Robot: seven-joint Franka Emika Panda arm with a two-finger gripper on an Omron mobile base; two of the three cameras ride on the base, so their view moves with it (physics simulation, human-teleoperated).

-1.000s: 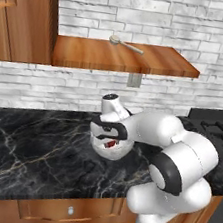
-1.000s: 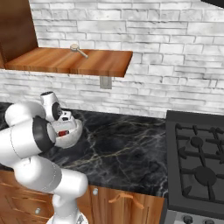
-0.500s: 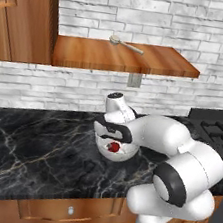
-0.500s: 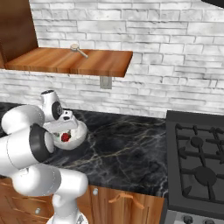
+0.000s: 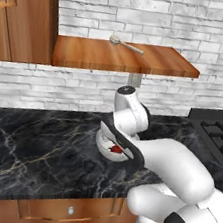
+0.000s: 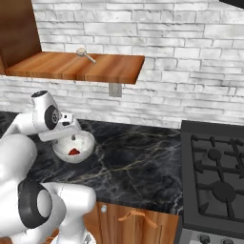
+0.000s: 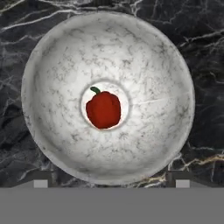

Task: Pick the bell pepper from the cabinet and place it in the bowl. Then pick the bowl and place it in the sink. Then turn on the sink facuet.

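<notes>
— What's hard to make out from where you are?

— My own wrist covers much of the bowl point(image 5: 111, 151) in the left base view; I see just its near wall and a red spot inside. From the right base view my hand hangs over the bowl's point(image 6: 74, 147) rim, and only one finger tip shows there, against the inside of the bowl. In the hand view the tips are cut off at the bottom edge, one at each lower corner.

— So, your gripper?

— My gripper point(image 7: 109, 181) is spread wide, the tips above the bowl, near its rim, with nothing between them. It has hold of nothing.

— And the bell pepper?

— The bell pepper point(image 7: 103, 109) lies in the very middle of the bowl's floor, dark red, roundish, with a short green stem. It is far smaller than the bowl. The bowl is white-grey, speckled, thick-rimmed, and sits on the black marbled counter point(image 5: 31, 152) below the wooden shelf point(image 5: 107, 54), where a pale spoon point(image 5: 124, 44) lies.
</notes>
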